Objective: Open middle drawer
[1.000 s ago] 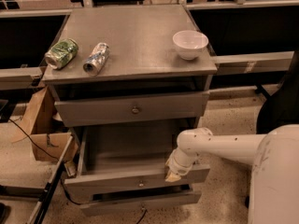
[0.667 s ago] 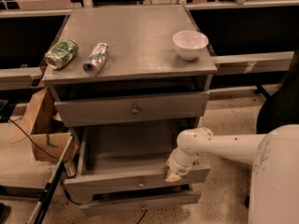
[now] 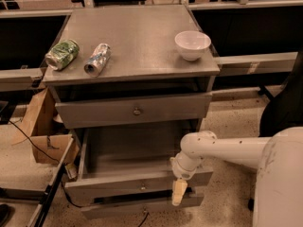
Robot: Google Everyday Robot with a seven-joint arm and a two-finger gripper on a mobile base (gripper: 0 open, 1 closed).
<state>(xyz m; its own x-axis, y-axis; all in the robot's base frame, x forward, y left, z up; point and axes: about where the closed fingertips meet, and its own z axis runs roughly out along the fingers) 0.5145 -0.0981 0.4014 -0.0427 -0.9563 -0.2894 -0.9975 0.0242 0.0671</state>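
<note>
The grey metal cabinet (image 3: 137, 37) has three drawers. The middle drawer (image 3: 118, 187) is pulled well out, its inside showing, with a small knob (image 3: 143, 187) at the centre of its front panel. The taller top drawer (image 3: 104, 112) with the larger knob sits above it, pulled out only slightly. The thin-lipped bottom drawer (image 3: 128, 209) is just below. My gripper (image 3: 179, 193) hangs at the end of the white arm (image 3: 222, 148), pointing down against the right part of the middle drawer's front panel.
On the cabinet top lie a green can (image 3: 62, 54), a silver can (image 3: 97, 59) and a white bowl (image 3: 192, 44). An open cardboard box (image 3: 45, 138) and a cable lie on the floor at the left. A black chair (image 3: 284, 108) stands at the right.
</note>
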